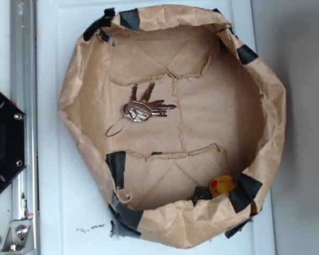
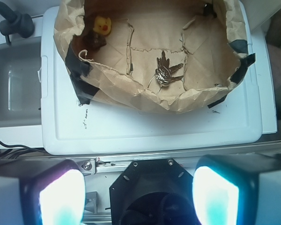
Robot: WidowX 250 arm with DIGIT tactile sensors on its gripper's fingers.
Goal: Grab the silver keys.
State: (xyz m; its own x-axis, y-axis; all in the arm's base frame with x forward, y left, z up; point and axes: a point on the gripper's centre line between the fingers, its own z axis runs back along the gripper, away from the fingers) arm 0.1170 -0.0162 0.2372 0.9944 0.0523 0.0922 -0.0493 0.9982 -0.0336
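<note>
Jaws: wide apart, holding nothing.
Risk: you may snag the crumpled brown paper wall (image 2: 145,96) before the shiny silver metal keys (image 2: 166,73) beyond the jaws.

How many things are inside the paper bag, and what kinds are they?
Bunch of silver keys: 1
Yellow rubber duck: 1
Small dark thing beside the duck, too shadowed to name: 1
Total: 3 things inside the brown paper bag.
</note>
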